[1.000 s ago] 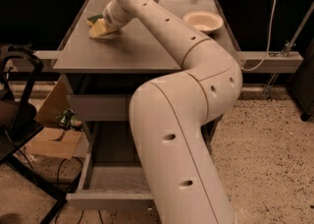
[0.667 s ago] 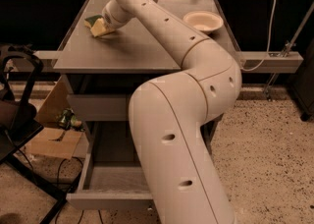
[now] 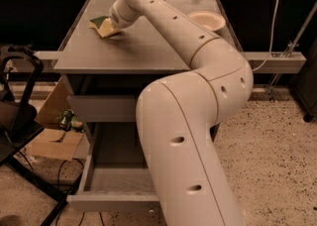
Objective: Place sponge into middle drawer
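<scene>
The sponge, yellow with a dark green layer, lies on the grey cabinet top at its back left. My gripper is right at the sponge's right side, mostly hidden behind my wrist, and seems to touch it. The middle drawer is pulled open low at the front of the cabinet, with its grey floor showing and nothing seen in it. My arm's large lower link covers the drawer's right part.
A round cream bowl stands at the back right of the cabinet top. A shut upper drawer front is above the open one. A black chair frame and a cardboard box are on the floor at the left.
</scene>
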Robot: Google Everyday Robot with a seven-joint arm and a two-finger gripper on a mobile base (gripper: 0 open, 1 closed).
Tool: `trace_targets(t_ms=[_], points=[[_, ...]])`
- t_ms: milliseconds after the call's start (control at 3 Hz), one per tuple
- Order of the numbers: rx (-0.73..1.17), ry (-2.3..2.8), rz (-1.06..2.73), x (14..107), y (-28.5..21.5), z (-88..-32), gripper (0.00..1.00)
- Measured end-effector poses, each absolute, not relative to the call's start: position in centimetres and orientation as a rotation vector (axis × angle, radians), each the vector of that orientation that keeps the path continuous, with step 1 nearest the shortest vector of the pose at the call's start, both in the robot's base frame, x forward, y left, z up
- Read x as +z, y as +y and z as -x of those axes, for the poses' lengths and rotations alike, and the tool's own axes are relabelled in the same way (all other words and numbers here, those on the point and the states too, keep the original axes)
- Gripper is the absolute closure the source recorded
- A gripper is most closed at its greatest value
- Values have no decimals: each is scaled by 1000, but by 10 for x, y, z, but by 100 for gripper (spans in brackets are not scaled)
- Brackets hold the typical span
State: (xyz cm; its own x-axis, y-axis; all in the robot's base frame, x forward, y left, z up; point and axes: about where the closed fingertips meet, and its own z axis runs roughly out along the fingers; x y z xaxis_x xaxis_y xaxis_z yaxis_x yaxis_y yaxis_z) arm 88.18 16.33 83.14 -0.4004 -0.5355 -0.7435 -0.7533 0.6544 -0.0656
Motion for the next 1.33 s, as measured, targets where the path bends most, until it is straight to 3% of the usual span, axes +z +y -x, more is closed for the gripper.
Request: trace_targets(t_ms=[333,1000,1333], points=[[346,2061,1019,855,118,-865,100],[334,2006,983,898,-38,-745,100],[334,2032,945,880,-85,-696,100]])
